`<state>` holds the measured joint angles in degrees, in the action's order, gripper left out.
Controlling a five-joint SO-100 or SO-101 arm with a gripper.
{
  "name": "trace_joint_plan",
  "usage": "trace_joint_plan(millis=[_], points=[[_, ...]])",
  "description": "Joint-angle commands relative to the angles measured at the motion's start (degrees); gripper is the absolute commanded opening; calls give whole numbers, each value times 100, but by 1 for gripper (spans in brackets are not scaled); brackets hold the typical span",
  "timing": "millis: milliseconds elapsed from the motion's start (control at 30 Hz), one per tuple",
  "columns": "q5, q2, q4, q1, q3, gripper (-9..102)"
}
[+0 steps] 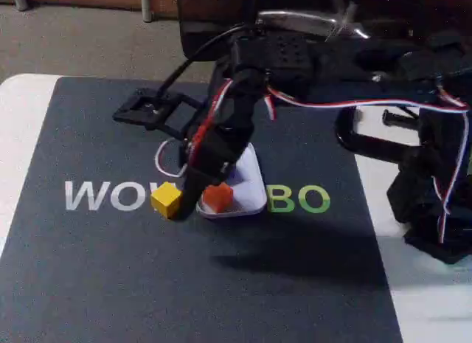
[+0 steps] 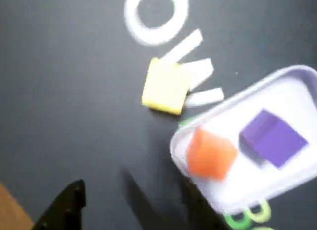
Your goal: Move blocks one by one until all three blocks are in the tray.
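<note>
The yellow block sits on the dark mat just outside the tray, on the white lettering. In the pale tray the orange block rests at the corner nearest the yellow one. The purple block lies beside it in the tray; in the fixed view the arm hides it. My gripper points down between the yellow block and the tray's edge, open and holding nothing. One black finger shows at the lower left of the wrist view.
A dark mat with white and green letters covers the table, with white tabletop at its left edge. The arm's base and a clamp stand at the right. A black bracket is mounted on the gripper.
</note>
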<state>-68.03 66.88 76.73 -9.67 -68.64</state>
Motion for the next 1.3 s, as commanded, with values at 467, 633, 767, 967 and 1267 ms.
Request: trace_joint_plan(millis=[467,633,767,967,1267], points=[[615,-1187,35,-448,1626,22],[615,-1310,35,-422,1670,22],[642,-1433,35,-413,1714,22],[633,-1890,35,-510,2004,22],[703,-2250,97,-483,2399,21]])
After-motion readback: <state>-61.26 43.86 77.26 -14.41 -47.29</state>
